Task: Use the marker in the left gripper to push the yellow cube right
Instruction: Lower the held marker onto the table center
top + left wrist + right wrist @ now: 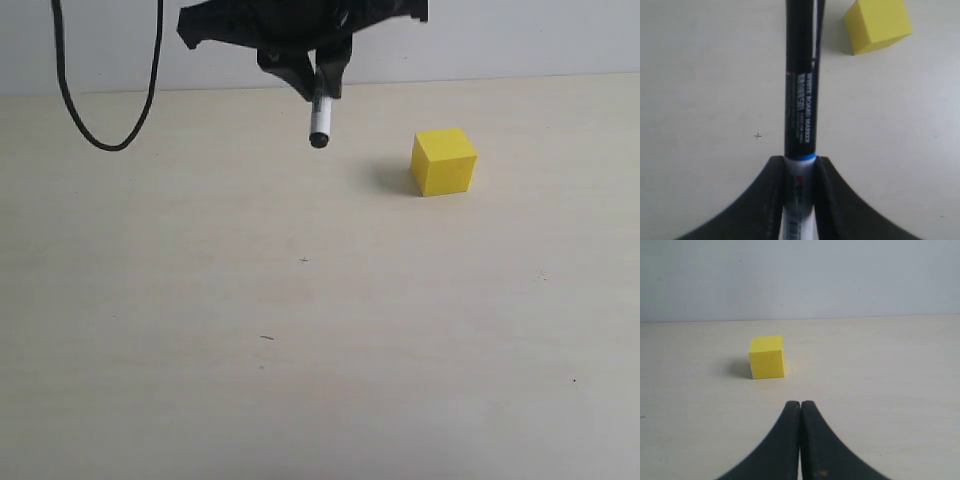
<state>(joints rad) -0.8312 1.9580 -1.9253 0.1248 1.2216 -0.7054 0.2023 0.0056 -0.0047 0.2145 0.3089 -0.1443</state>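
Note:
The yellow cube [444, 161] rests on the pale table, right of centre at the back. My left gripper [318, 72] hangs at the top of the exterior view, shut on the marker [320, 120], which points down with its black end left of the cube and apart from it. In the left wrist view the marker [801, 100] runs out from between the black fingers [771, 200], and the cube [877, 25] lies to one side of its far end. My right gripper [800, 406] is shut on nothing, well above the table, with the cube [767, 357] ahead of it.
A black cable [105, 100] loops down at the back left. A pale wall [520, 40] stands behind the table's [300, 340] far edge. Tiny dark specks mark the tabletop.

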